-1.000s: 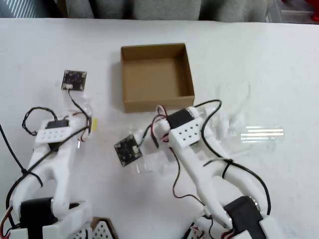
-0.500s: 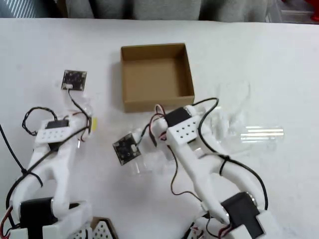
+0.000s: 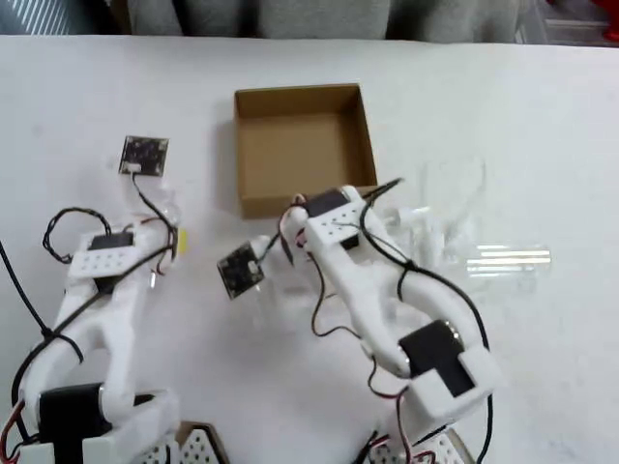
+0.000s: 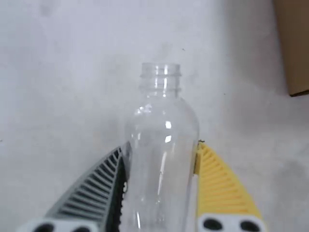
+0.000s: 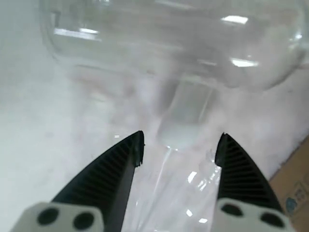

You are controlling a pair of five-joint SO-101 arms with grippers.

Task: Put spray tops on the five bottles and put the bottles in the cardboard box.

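My left gripper [image 4: 161,154] is shut on a clear plastic bottle [image 4: 161,145] whose threaded neck is open, with no top on it. In the high view that bottle [image 3: 166,205] sits left of the cardboard box [image 3: 305,145], which is empty. My right gripper [image 5: 178,145] is open just above the table. A blurred whitish cylindrical piece [image 5: 186,116] lies just past its fingertips, and a large clear bottle [image 5: 169,38] lies across behind it. The right arm's wrist [image 3: 324,220] hangs at the near edge of the box.
Several clear bottles and tops [image 3: 440,227] lie in a loose pile right of the box on the white table [image 3: 542,126]. A corner of the box [image 5: 294,193] is close beside the right gripper. Box edge [image 4: 292,43] is beside the held bottle.
The right arm's wrist has swung up and left toward the near edge of the box. The left arm and its bottle have stayed put.
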